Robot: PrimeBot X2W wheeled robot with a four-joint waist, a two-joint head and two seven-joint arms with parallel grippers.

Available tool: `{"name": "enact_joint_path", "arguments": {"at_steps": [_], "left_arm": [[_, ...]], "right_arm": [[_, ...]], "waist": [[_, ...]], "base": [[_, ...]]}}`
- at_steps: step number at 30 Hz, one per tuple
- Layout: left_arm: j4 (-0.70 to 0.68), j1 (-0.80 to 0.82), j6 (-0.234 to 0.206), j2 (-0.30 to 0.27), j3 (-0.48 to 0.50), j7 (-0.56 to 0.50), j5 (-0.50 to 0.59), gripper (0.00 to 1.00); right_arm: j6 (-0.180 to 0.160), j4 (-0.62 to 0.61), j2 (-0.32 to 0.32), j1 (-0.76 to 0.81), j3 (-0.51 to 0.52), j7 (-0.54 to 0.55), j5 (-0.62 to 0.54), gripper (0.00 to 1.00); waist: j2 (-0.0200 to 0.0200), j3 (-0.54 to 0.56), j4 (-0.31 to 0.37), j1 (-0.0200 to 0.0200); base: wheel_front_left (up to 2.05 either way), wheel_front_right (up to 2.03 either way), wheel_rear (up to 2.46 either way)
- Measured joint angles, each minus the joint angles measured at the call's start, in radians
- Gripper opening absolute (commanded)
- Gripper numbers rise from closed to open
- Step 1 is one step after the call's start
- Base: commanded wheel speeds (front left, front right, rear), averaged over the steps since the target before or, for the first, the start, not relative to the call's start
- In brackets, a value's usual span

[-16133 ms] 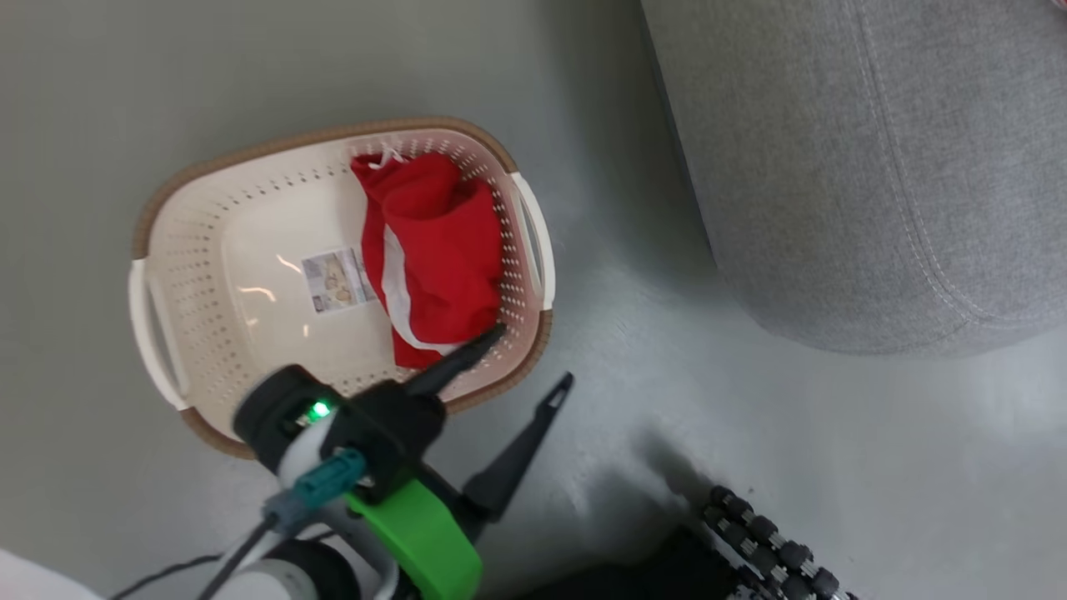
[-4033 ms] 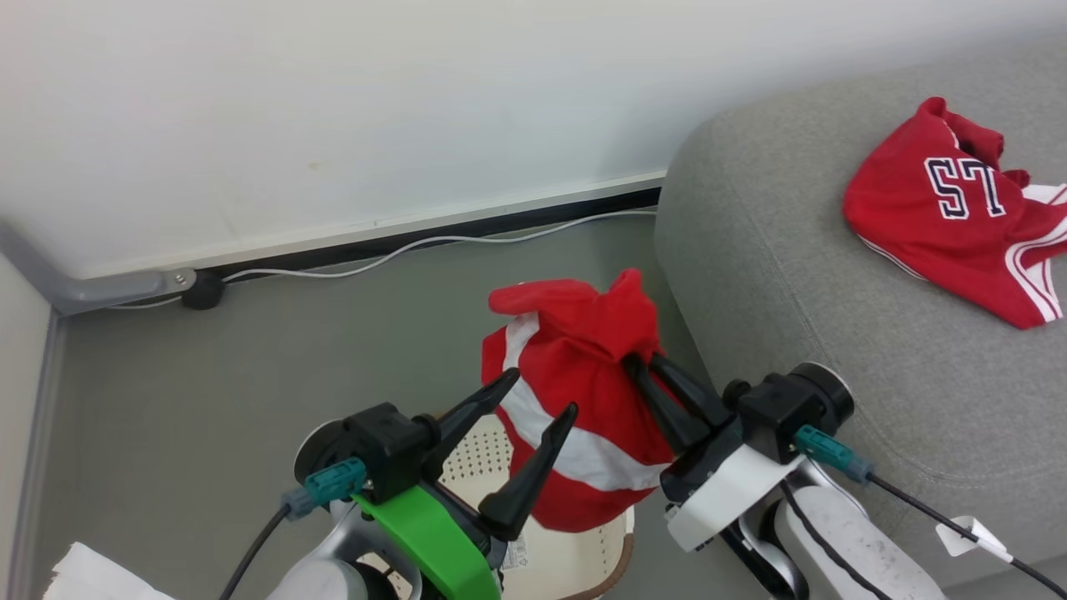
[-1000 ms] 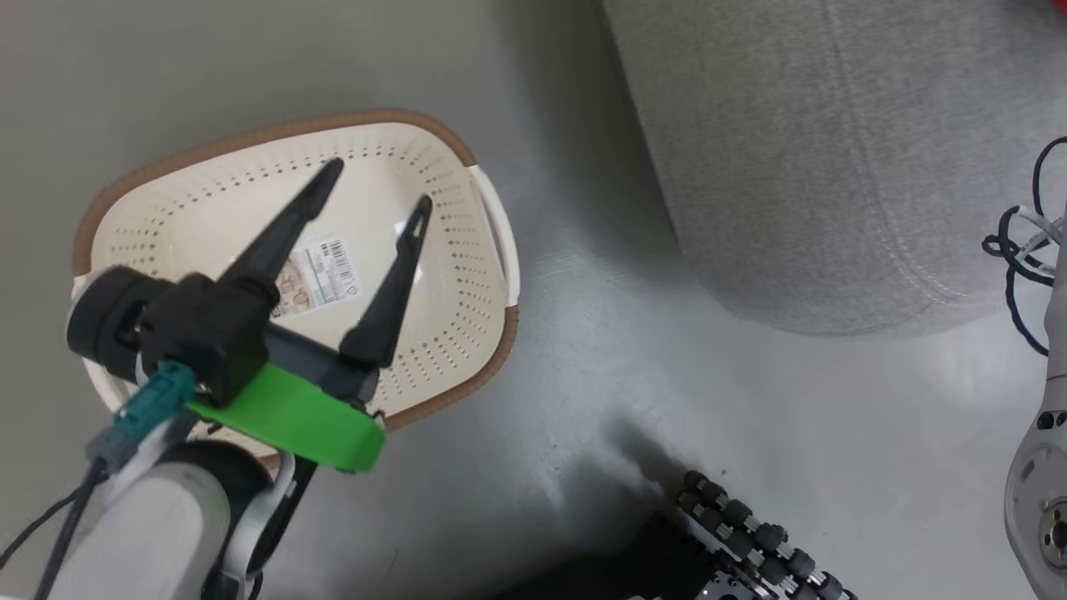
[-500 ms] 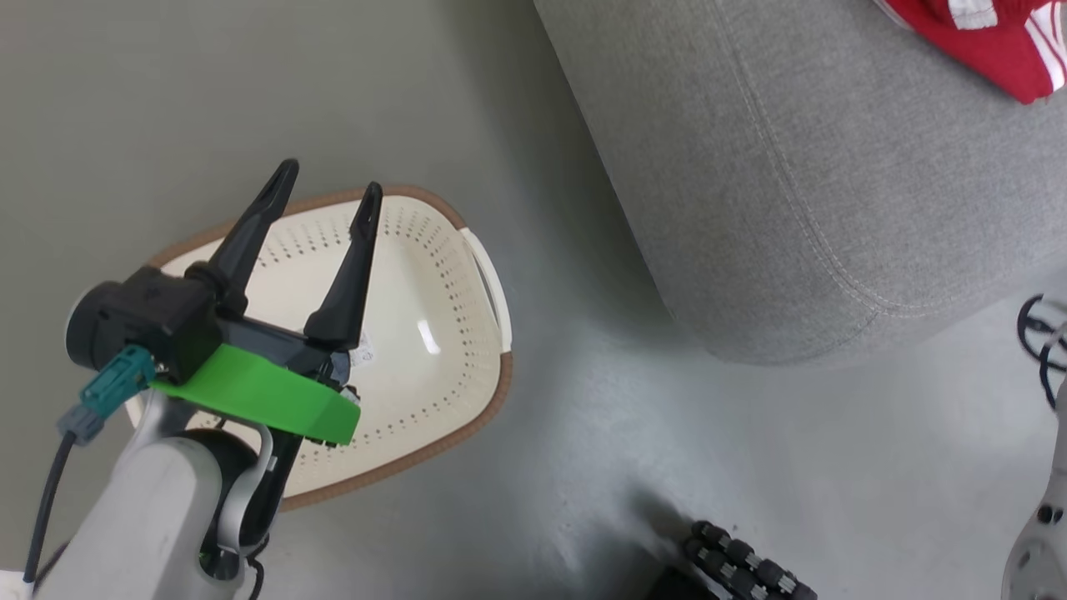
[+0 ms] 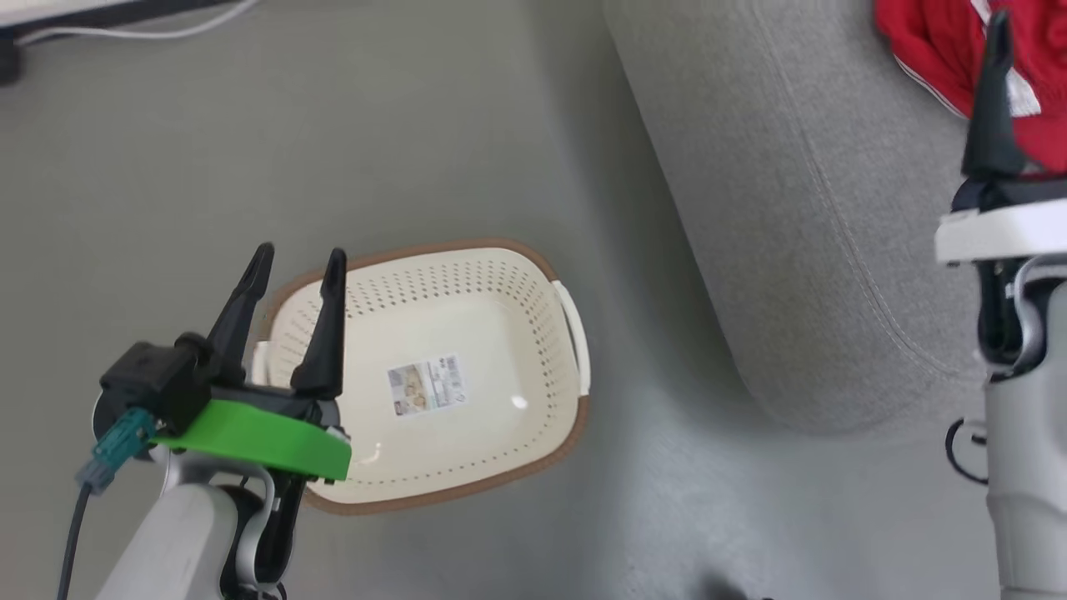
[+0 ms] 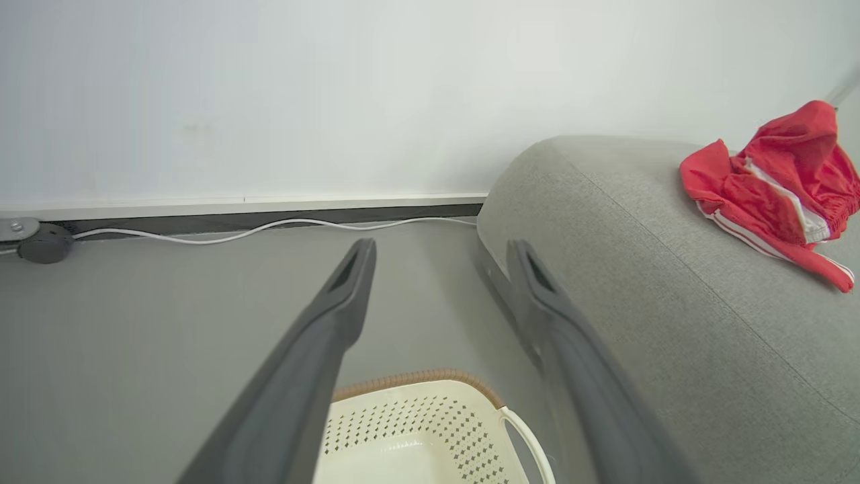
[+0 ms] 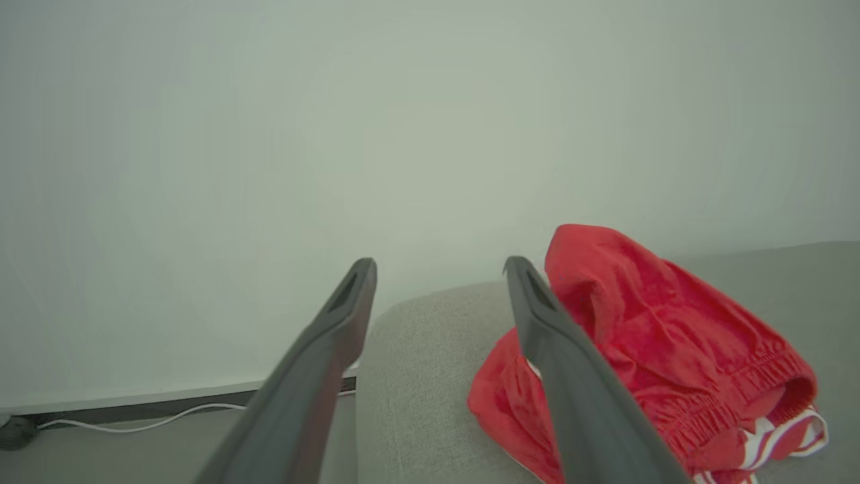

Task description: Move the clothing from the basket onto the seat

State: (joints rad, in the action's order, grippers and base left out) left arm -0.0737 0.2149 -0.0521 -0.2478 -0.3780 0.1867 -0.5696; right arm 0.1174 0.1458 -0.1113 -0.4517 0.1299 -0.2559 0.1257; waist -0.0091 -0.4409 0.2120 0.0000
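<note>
The cream basket (image 5: 500,283) stands on the floor with nothing in it but a paper label (image 5: 425,386). The red clothing (image 5: 925,37) lies bunched on top of the grey seat (image 5: 792,208). My left gripper (image 5: 296,265) hangs open over the basket's left end, nothing between its fingers. In the left wrist view the left gripper (image 6: 440,252) frames the floor, with the basket (image 6: 416,423) below and the clothing (image 6: 772,188) far right. My right gripper (image 7: 440,267) is open just short of the clothing (image 7: 645,329), not touching it; one of its fingers (image 5: 992,108) rises at the head view's right edge.
A white cable (image 6: 235,232) runs along the dark baseboard at the foot of the pale wall, ending at a dark fitting (image 6: 44,243). Grey floor (image 5: 375,125) surrounds the basket, with a gap between it and the seat (image 6: 638,282).
The head view has shifted, bringing the basket toward the middle and the clothing on the seat into the top right. My right gripper's finger has come in at the right edge. My left gripper stays open, and my right gripper has opened.
</note>
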Motion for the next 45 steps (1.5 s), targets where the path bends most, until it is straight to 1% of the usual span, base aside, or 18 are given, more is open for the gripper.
{"name": "enact_joint_path", "arguments": {"at_steps": [3,7,11,14,19,22,27,32,38,39,45], "left_arm": [[0.040,-0.025,-0.001,0.001,0.014,0.023,-0.015,1.00],[0.086,-0.050,0.001,0.003,0.014,0.026,-0.024,1.00],[0.129,-0.063,0.018,0.007,-0.003,0.027,-0.025,1.00],[0.153,-0.085,0.018,0.006,-0.002,0.035,-0.025,1.00],[0.184,-0.138,0.018,0.005,0.014,0.037,-0.026,1.00],[0.195,-0.170,0.017,0.003,0.019,0.044,-0.034,1.00],[0.191,-0.201,0.016,-0.006,0.028,0.044,-0.034,1.00],[0.179,-0.225,0.015,-0.024,0.041,0.045,-0.033,1.00],[0.163,-0.225,0.015,-0.025,0.041,0.046,-0.033,1.00],[0.162,-0.225,0.015,-0.025,0.042,0.049,-0.033,1.00],[0.159,-0.226,0.016,-0.026,0.042,0.052,-0.033,1.00]], "right_arm": [[0.000,0.014,0.007,0.055,-0.020,0.000,-0.009,1.00],[0.006,0.035,0.011,0.140,-0.046,0.000,-0.031,1.00],[0.006,0.043,0.016,0.213,-0.059,0.000,-0.046,1.00],[0.006,0.052,0.025,0.254,-0.085,0.000,-0.052,1.00],[0.006,0.063,0.049,0.304,-0.129,0.000,-0.058,1.00],[0.006,0.065,0.052,0.334,-0.146,0.000,-0.058,1.00],[0.006,0.067,0.055,0.384,-0.173,0.000,-0.057,1.00],[0.005,0.058,0.059,0.404,-0.185,0.000,-0.055,1.00],[0.001,0.038,0.061,0.408,-0.187,0.000,-0.054,1.00],[-0.004,0.035,0.061,0.411,-0.189,0.000,-0.054,1.00],[-0.005,0.025,0.062,0.419,-0.201,0.000,-0.054,1.00]], "waist": [[0.0000,0.038,-0.038,0.0000],[0.0000,0.090,-0.090,0.0000],[0.0000,0.144,-0.144,-0.0001],[0.0000,0.188,-0.180,-0.0001],[0.0000,0.268,-0.227,-0.0001],[0.0000,0.317,-0.247,-0.0001],[0.0000,0.389,-0.271,-0.0001],[0.0000,0.439,-0.279,-0.0001],[0.0000,0.457,-0.270,-0.0001],[0.0000,0.458,-0.268,-0.0001],[0.0000,0.460,-0.261,-0.0001]], "base": [[0.00,0.00,0.00],[0.00,0.00,0.00],[0.00,0.00,0.00],[0.00,0.00,0.00],[0.00,0.00,0.00],[0.00,0.00,0.00],[0.00,0.00,0.00],[0.00,0.00,0.00],[0.00,0.00,0.00],[0.00,0.00,0.00],[0.00,0.00,0.00]]}}
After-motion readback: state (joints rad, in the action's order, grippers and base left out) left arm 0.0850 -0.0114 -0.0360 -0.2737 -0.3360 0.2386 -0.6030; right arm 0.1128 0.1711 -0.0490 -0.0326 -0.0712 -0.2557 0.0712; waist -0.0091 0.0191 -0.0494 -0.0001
